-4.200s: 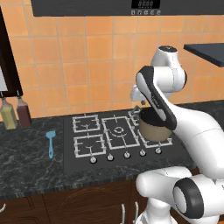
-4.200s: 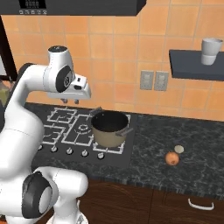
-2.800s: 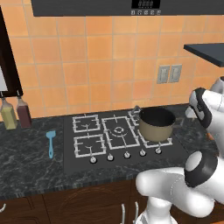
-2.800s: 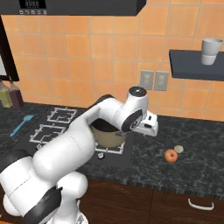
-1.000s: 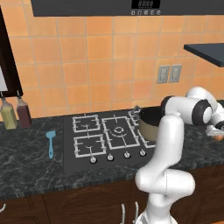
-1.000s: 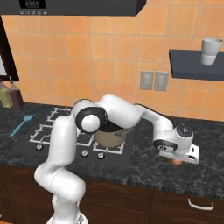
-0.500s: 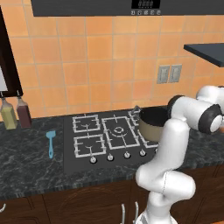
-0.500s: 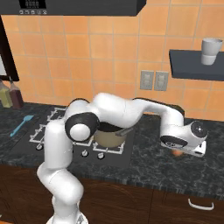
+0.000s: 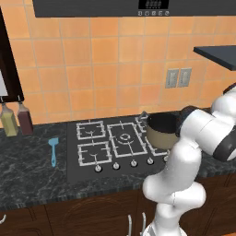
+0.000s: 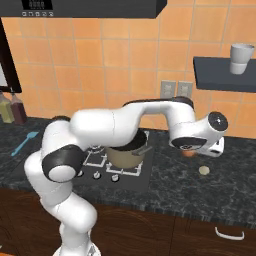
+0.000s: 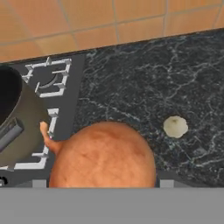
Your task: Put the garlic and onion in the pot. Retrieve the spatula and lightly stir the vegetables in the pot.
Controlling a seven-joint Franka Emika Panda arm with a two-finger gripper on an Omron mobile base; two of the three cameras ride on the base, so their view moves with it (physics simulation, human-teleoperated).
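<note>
My gripper [image 10: 193,151] hangs over the dark counter right of the stove, shut on the orange-brown onion [image 10: 189,153], which is off the counter. In the hand view the onion [image 11: 104,157] bulges between my gripper's [image 11: 103,182] jaws, close to the camera. The pale garlic [image 10: 203,170] lies on the counter just beyond, seen as the garlic [image 11: 175,126] to the onion's right. The tan pot [image 10: 127,152] stands on the stove's right front burner, with the pot [image 11: 19,124] near the onion's left. The pot [image 9: 161,130] sits behind my arm. The light-blue spatula [image 9: 54,150] lies left of the stove.
The stove [image 9: 106,143] has grey grates and a row of front knobs. Two bottles [image 9: 16,120] stand against the wall at the far left. A wall shelf [image 10: 225,75] with a white cup [image 10: 241,57] hangs above the right counter.
The arm swung from the stove to the right counter. The jaws narrowed around the onion, which has risen off the counter and shifted toward the pot.
</note>
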